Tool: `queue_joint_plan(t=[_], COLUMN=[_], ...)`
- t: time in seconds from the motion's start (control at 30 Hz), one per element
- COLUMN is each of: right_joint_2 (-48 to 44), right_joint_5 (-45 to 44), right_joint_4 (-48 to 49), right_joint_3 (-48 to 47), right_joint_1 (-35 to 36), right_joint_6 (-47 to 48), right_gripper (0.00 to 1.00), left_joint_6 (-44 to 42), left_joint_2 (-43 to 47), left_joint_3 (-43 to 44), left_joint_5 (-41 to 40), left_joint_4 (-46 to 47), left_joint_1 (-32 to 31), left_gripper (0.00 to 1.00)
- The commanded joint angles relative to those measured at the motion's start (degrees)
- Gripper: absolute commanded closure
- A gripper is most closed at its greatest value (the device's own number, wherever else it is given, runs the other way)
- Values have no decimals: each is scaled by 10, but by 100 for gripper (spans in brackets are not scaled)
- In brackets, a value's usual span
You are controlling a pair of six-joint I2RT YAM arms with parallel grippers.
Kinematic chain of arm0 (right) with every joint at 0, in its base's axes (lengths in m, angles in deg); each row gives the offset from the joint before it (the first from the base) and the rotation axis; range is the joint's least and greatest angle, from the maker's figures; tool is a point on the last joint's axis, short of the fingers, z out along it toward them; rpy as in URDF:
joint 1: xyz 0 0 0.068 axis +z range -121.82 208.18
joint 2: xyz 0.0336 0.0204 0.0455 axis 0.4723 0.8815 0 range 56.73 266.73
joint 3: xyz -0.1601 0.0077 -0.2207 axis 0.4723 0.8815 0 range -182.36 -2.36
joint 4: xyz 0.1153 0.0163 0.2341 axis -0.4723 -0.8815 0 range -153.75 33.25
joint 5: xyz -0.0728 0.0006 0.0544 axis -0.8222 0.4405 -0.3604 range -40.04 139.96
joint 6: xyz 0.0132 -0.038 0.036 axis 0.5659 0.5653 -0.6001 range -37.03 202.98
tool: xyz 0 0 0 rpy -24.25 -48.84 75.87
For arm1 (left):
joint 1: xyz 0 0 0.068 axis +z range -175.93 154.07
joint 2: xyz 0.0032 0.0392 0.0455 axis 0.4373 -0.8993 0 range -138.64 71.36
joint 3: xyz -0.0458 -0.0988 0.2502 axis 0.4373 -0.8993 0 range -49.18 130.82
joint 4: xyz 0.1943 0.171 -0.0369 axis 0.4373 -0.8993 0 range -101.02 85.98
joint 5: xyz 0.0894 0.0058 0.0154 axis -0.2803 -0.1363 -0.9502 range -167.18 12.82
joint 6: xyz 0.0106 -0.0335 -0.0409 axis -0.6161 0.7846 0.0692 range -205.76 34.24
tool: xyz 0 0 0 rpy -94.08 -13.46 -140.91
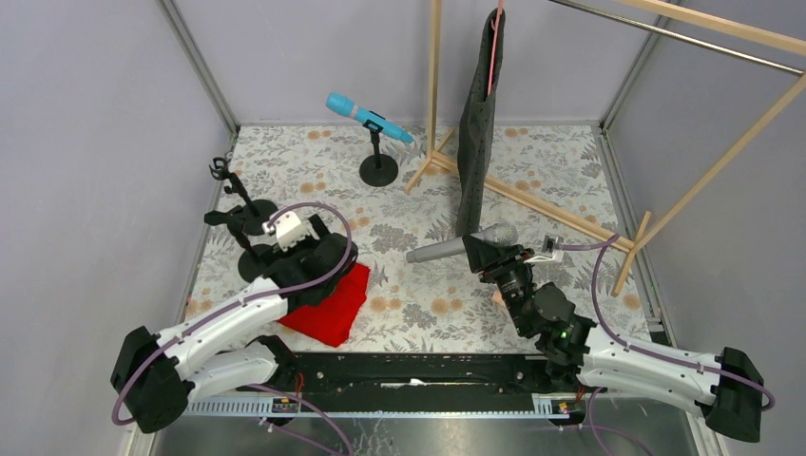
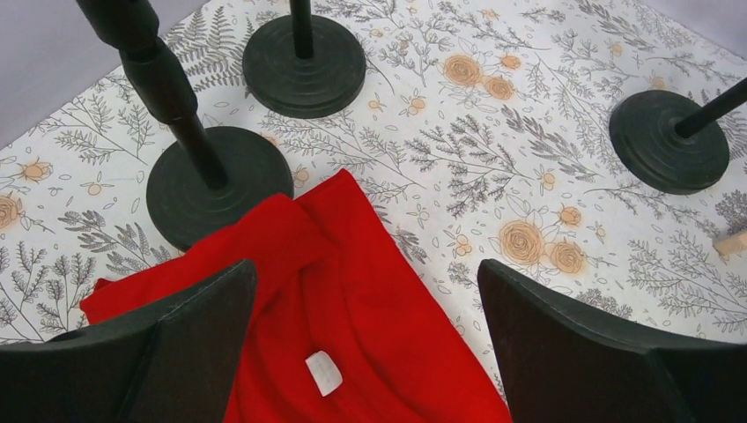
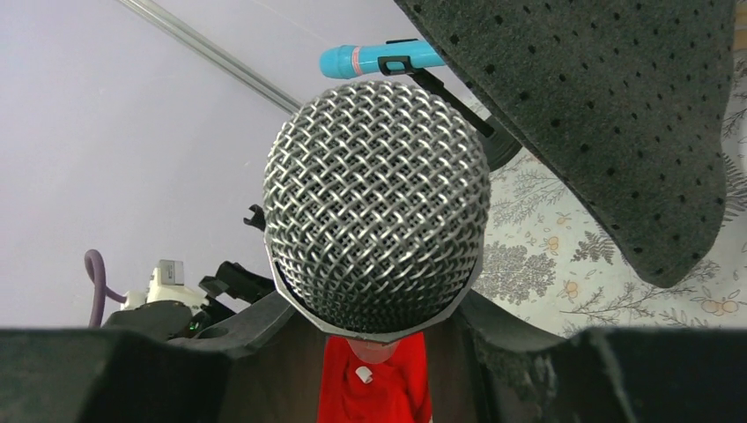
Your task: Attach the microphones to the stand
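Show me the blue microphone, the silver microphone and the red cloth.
blue microphone point(image 1: 356, 111), top view, its body.
silver microphone point(image 3: 377, 203), right wrist view, mesh head.
red cloth point(image 2: 352, 291), left wrist view, its middle.

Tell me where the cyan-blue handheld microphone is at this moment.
In the top view the cyan-blue handheld microphone sits clipped on a black round-based stand at the far side of the table, just left of the wooden rack pole.

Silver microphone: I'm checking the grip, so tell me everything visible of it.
The silver microphone has a smooth grey, metallic-looking handle and a rounded wire-mesh head. It is held roughly level, handle pointing left, clamped just behind the head in the right claw. It is on no stand, and nothing else visibly touches it.
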Motion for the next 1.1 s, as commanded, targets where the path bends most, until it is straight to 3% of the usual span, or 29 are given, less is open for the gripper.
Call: queue_joint_plan(t=[0.0,0.13,0.27,0.37,0.5,0.67,0.93,1.07], right_joint_2=[-15,-11,12,28,46,84,120,131], right_joint_5=[-22,-3,37,84,168,234,323,344], right_joint_4=[-18,-82,-227,-295,-335,-396,-385,-346], right_joint_3=[-27,-63,-149,-192,-236,-288,-318,-316], right_joint_1=[3,3,3,3,3,3,3,3], right_joint_6=[26,80,145,172,182,179,175,165], right_gripper=[100,100,100,100,100,100,100,100], left_joint_6=[-117,-308,-387,-406,-426,-491,-506,-497], left_joint_2=[58,166,269,260,170,129,81,62], left_joint_3=[-42,-122,-205,-219,-194,-176,-150,-150], left_joint_5=[39,227,451,599,767,774,847,881], left_joint_4=[139,372,577,654,706,735,752,763], left_joint_1=[6,6,5,4,-34,-107,-131,-136], left_gripper=[1,1,1,1,1,1,2,15])
